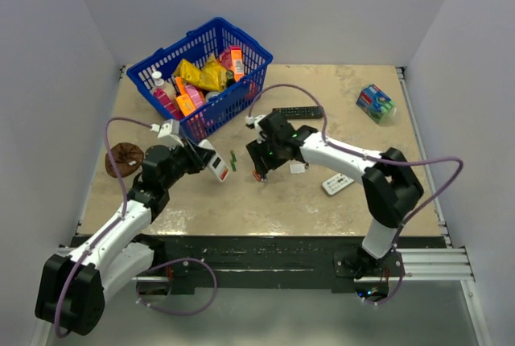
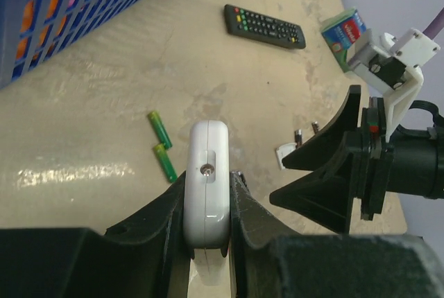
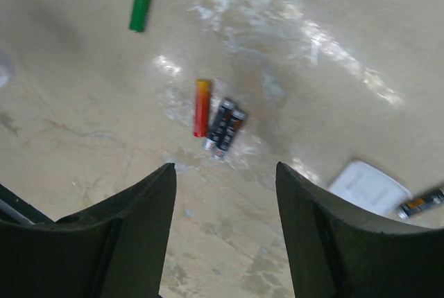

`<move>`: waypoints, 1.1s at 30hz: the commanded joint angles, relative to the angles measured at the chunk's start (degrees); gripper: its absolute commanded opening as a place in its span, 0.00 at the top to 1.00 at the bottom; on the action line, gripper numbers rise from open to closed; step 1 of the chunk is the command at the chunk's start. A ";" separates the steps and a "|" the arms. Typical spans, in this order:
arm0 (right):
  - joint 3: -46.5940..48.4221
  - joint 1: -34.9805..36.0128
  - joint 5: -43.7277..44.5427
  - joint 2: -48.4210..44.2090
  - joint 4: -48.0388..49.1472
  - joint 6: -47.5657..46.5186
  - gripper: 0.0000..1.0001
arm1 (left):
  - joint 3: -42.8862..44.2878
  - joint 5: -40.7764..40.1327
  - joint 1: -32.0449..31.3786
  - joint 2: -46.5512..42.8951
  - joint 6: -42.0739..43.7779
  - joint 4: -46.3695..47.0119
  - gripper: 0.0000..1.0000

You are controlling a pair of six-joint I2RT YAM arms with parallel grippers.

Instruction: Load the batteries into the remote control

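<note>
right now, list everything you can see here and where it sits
small white rectangular remote control: 1, white, clamped edge-on in the left gripper
slim green batteries: 2, green, beyond that remote
slim red-orange battery: 1, red-orange, under the right gripper
slim dark batteries: 4 seen, dark, two touching beside the red-orange one, two by the cover
flat white plastic cover: 1, white, right of those batteries
long black remote: 1, black, far middle
white remote with grey buttons: 1, white, near right
blue plastic basket: 1, blue, far left
colourful packets: several, yellow, orange, pink, in the basket
green-blue pack: 1, green-blue, far right
brown round object: 1, brown, left edge
left gripper: 1, black, shut on the remote
right gripper: 1, black, open, empty
</note>
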 commanded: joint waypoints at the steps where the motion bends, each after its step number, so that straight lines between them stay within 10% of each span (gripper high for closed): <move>1: 7.30 4.75 3.79 5.43 -4.56 -3.17 0.45 | -2.29 -1.65 0.27 -3.68 -1.00 2.37 1.00; 8: 11.96 5.81 5.64 10.28 -6.33 -2.72 0.62 | -4.49 0.90 0.27 -9.30 0.94 3.69 1.00; 33: 14.07 8.18 7.65 17.84 -6.94 -4.04 0.76 | -4.67 5.65 0.27 -9.49 1.73 3.95 1.00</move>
